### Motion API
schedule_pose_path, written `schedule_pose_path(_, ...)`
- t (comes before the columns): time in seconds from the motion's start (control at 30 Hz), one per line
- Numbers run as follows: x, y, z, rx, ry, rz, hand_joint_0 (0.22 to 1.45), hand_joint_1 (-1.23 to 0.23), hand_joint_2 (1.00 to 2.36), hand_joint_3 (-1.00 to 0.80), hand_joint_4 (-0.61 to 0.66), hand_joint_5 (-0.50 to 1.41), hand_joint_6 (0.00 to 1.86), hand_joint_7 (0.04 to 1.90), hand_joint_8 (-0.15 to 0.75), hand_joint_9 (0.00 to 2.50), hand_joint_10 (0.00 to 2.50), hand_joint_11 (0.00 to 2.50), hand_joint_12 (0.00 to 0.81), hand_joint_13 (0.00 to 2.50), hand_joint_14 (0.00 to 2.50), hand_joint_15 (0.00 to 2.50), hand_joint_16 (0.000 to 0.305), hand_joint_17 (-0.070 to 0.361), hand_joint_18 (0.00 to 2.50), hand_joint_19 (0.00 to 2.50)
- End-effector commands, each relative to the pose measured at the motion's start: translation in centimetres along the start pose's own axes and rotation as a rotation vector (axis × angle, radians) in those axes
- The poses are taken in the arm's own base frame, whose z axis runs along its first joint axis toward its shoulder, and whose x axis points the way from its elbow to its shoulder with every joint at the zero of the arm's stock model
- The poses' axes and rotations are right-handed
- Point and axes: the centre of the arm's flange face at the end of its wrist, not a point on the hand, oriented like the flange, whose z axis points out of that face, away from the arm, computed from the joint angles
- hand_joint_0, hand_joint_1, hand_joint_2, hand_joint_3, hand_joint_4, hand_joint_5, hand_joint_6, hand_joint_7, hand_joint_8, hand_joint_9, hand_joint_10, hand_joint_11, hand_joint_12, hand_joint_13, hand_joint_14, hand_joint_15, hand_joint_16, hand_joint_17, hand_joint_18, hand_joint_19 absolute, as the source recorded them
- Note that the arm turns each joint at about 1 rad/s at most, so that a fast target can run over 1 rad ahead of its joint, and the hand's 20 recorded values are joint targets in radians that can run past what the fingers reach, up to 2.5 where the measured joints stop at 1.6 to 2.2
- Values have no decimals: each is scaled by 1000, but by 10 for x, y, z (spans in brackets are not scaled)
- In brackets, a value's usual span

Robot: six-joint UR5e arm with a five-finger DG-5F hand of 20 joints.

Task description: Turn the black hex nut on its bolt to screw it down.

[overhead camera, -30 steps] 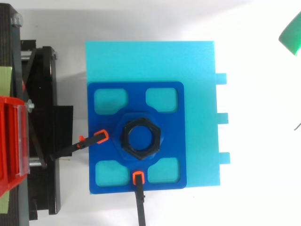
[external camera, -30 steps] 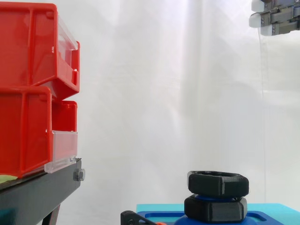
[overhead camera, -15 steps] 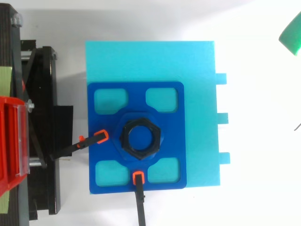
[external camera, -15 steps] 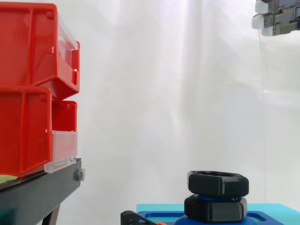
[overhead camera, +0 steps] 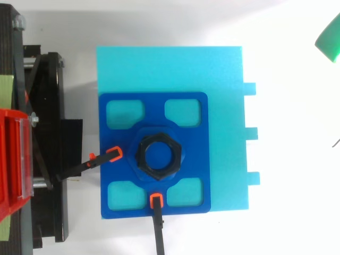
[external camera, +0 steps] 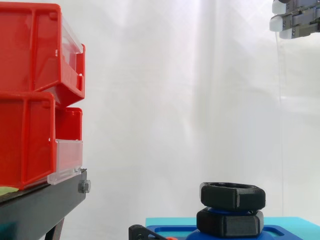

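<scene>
The black hex nut was seen high on its bolt, in the middle of the blue plate, and was judged hard, light and best held by its flat sides; the hand, high at the right, could not be told loose or clenched.

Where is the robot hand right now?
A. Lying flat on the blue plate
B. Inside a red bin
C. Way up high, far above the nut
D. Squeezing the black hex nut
C: in the side view the robot hand is in the top right corner, well above the black hex nut, which sits on its bolt.
</scene>
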Motion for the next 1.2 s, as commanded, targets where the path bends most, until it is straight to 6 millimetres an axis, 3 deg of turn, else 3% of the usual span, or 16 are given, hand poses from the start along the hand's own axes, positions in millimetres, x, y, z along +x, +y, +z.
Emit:
schedule_pose_path(0.0, 0, 0, 0, 1, 1, 0, 419, -477, 1000, -500, 133, -229, 501, 565, 230, 358, 0, 0, 347, 280, 0, 0, 63, 141, 157, 108)
schedule_pose_path(0.6, 5, 2, 2, 2, 8, 5, 427, -473, 1000, -500, 146, -220, 501, 574, 234, 396, 0, 0, 344, 298, 0, 0, 62, 140, 189, 138)
schedule_pose_path(0.87, 31, -11, 31, -7, 2, -11, 428, -473, 1000, -500, 148, -218, 501, 576, 234, 401, 0, 0, 345, 304, 0, 0, 61, 138, 192, 137)
schedule_pose_path(0.93, 42, -14, 57, -26, 7, -48, 429, -474, 1000, -500, 151, -216, 501, 572, 235, 405, 0, 0, 345, 305, 0, 0, 61, 138, 193, 136)
schedule_pose_path(1.17, 61, -23, 86, -5, 62, -130, 435, -480, 1000, -500, 159, -208, 501, 589, 234, 418, 0, 0, 345, 311, 0, 0, 61, 136, 204, 156)
